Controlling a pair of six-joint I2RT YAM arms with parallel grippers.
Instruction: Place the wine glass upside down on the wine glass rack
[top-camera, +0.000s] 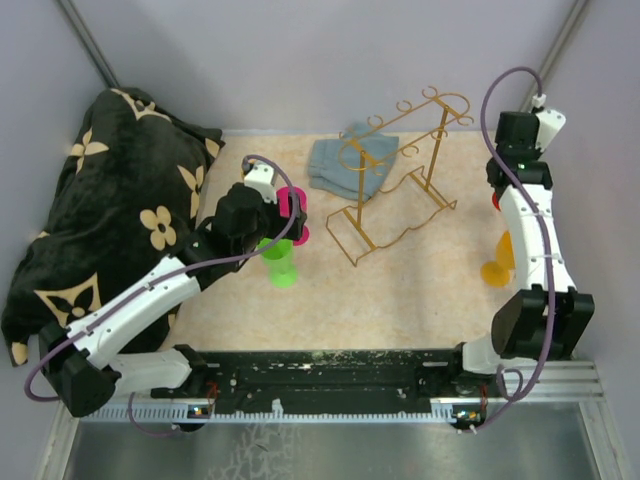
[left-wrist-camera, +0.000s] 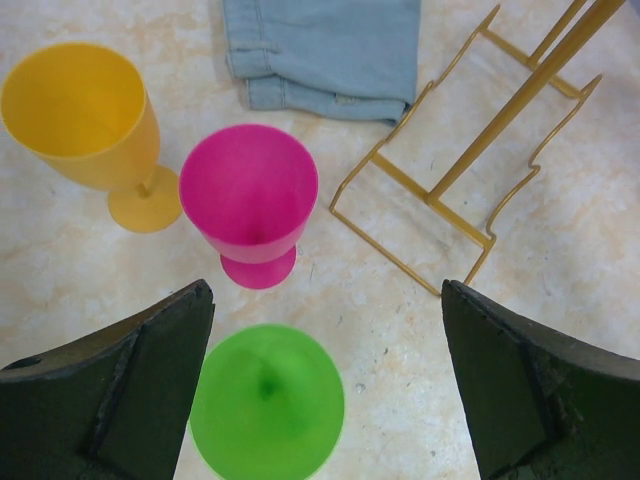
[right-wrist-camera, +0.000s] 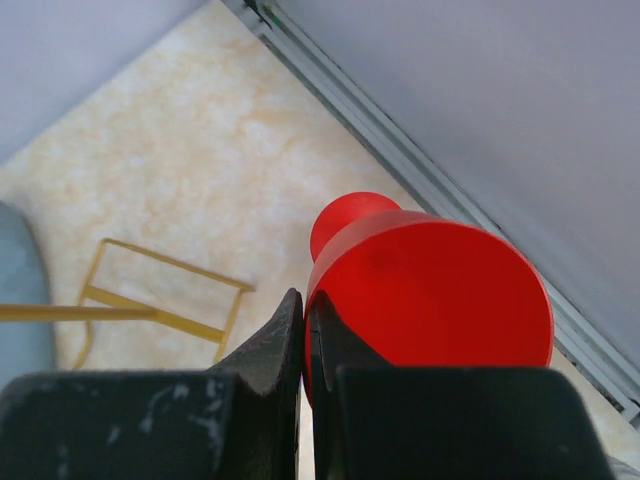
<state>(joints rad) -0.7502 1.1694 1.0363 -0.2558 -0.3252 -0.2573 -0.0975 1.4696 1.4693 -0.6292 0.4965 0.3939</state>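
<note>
Grippers among the glasses, rack standing apart.

We see the right gripper (right-wrist-camera: 305, 300) with its jaws pressed together at the rim of the red glass (right-wrist-camera: 430, 290), which lies against the right finger; whether the thin wall is pinched between them we cannot tell. The left gripper (left-wrist-camera: 328, 290) is spread wide and holds nothing, poised above the green glass (left-wrist-camera: 267, 400), with the pink glass (left-wrist-camera: 248, 195) just beyond it and the yellow glass (left-wrist-camera: 80, 110) beside that, all three upright on the table (left-wrist-camera: 380, 320). The rack (top-camera: 357, 190) stands upright mid-table between the two arms, a blue cloth (top-camera: 335, 165) behind it. A black flowered blanket (top-camera: 110, 210) lies heaped at the left edge.
</note>
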